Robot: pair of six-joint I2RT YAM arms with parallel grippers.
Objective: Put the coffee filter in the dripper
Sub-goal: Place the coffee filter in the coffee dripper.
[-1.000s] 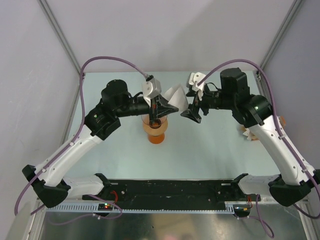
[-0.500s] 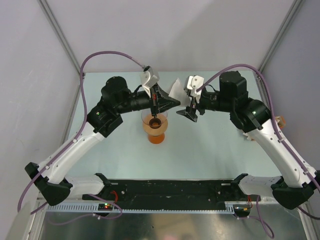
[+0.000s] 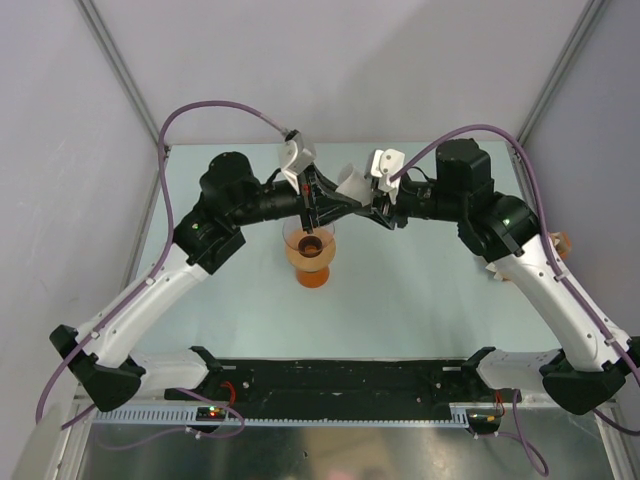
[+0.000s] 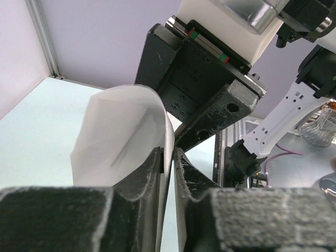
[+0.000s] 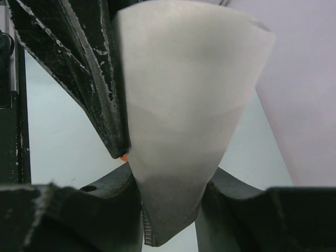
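Note:
The coffee filter (image 3: pixel 352 182), a white paper cone, hangs in the air between both grippers, above and to the right of the dripper (image 3: pixel 310 258). The dripper is a clear funnel on an orange base, standing on the table. My right gripper (image 3: pixel 372 212) is partly open around the filter's narrow end (image 5: pixel 173 157), with a finger on each side. My left gripper (image 3: pixel 340 207) has the filter's edge (image 4: pixel 126 136) between its fingers. Its jaws stand slightly apart, with a thin gap showing beside the paper (image 4: pixel 169 152). The filter's mouth opens upward.
A tan-and-white stack of paper fans (image 3: pixel 492 265) lies at the table's right edge, partly behind my right arm. A black rail (image 3: pixel 340 378) runs along the near edge. Grey walls and metal posts enclose the back and sides.
My right gripper closed partway around the filter's narrow end. My left gripper's jaws loosened a little on the paper's edge. The dripper stayed put.

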